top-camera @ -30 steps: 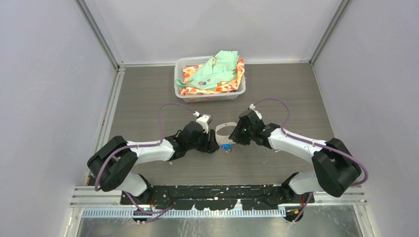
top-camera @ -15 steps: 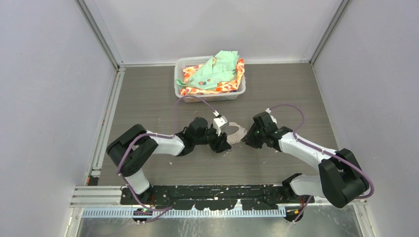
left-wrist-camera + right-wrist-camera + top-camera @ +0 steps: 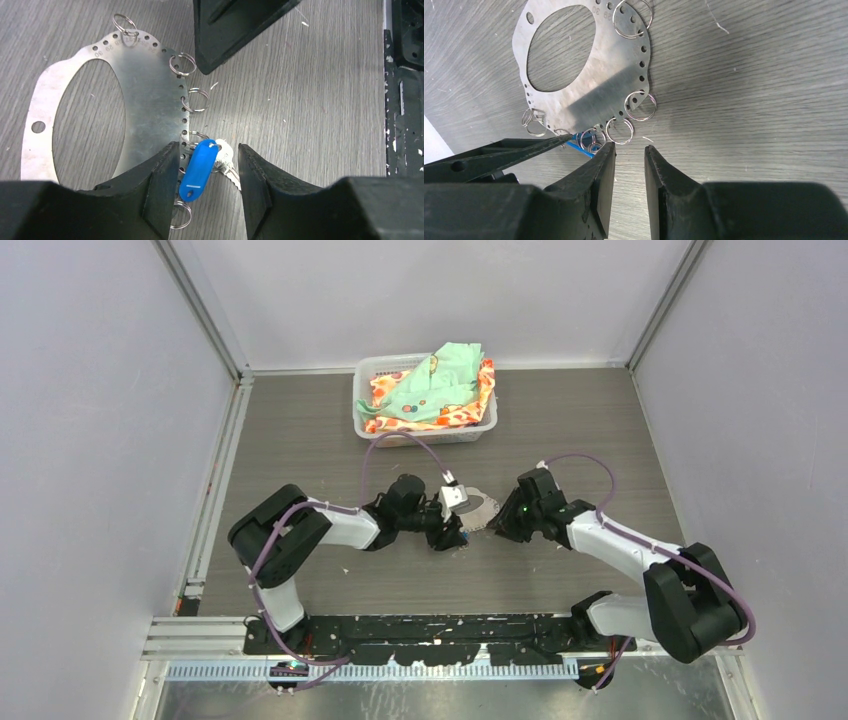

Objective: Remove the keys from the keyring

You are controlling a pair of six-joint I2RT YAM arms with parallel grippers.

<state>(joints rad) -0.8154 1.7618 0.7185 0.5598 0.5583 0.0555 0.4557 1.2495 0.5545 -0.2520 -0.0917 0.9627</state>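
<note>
The keyring (image 3: 145, 85) is a flat grey metal plate with a big oval hole, lying on the table, with small silver loops (image 3: 195, 100) along its rim. The keys (image 3: 226, 159) and their blue tag (image 3: 198, 163) hang from one loop at the plate's edge. My left gripper (image 3: 207, 150) is open and straddles the tag and keys, with gaps on both sides. My right gripper (image 3: 629, 147) is open and empty, its tips just off the keyring (image 3: 589, 70) rim beside a loop (image 3: 619, 131). From above, both grippers (image 3: 452, 530) (image 3: 497, 524) meet at the keyring (image 3: 481, 507).
A white basket (image 3: 366, 427) of coloured cloths stands behind the arms at the back of the wood-grain table. Grey walls close in the left, right and far sides. The right gripper's black finger (image 3: 235, 30) reaches into the left wrist view above the plate.
My left arm has reached right toward the keyring and its jaws have narrowed around the blue tag. The right gripper shifted slightly right, then stayed. The keyring has turned and shifted right.
</note>
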